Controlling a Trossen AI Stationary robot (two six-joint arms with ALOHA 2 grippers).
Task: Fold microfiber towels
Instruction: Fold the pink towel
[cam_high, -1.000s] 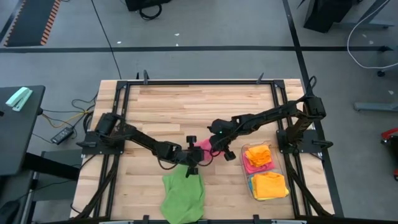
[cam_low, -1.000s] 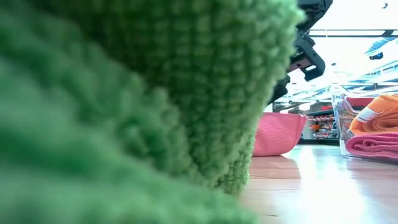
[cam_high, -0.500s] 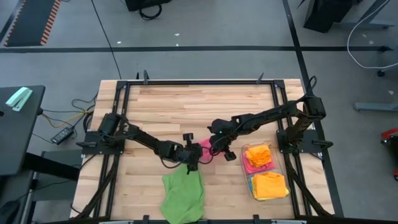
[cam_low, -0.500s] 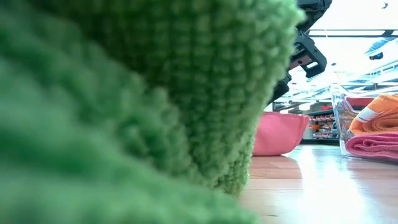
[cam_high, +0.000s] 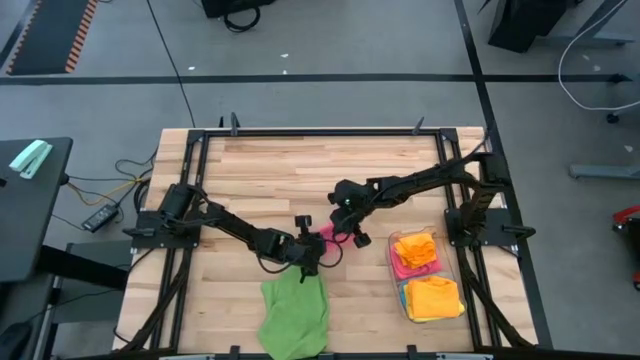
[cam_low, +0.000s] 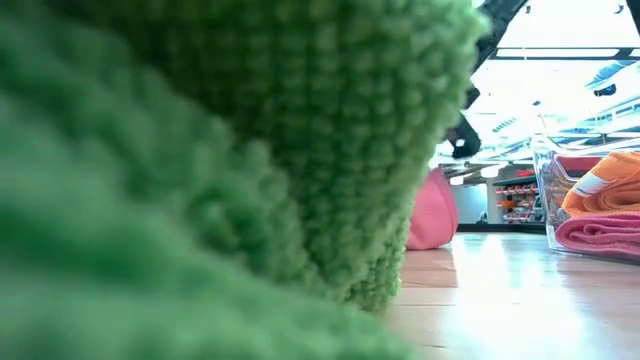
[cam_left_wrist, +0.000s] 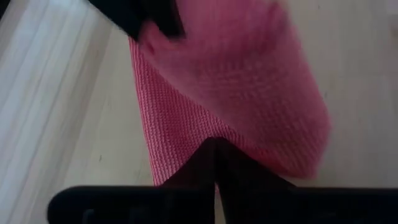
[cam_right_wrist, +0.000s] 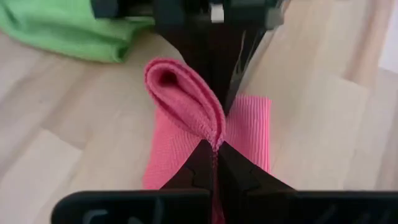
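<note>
— Where is the towel you are working on?
— Your soft pink microfiber towel (cam_high: 327, 234) sits at the centre of the high view, on the pale wooden plank surface (cam_high: 300, 170), stretched between both arms. In the right wrist view one edge is bunched into a rolled loop.

— How do the jaws stand?
— Your left gripper (cam_high: 312, 258) has its jaws pinched together on the pink towel's lower edge. Your right gripper (cam_high: 347, 226) has its jaws closed tight on the pink towel's upper edge, just to the right.

— What else lies around it?
— A crumpled green microfiber towel (cam_high: 295, 317) lies at the lower centre of the high view, just below the left gripper; in the low view it fills most of the frame. At the lower right you have a clear rectangular plastic bin (cam_high: 401, 298) holding folded orange towels (cam_high: 433, 296) with a folded pink cloth (cam_high: 399, 264) under the upper one.
</note>
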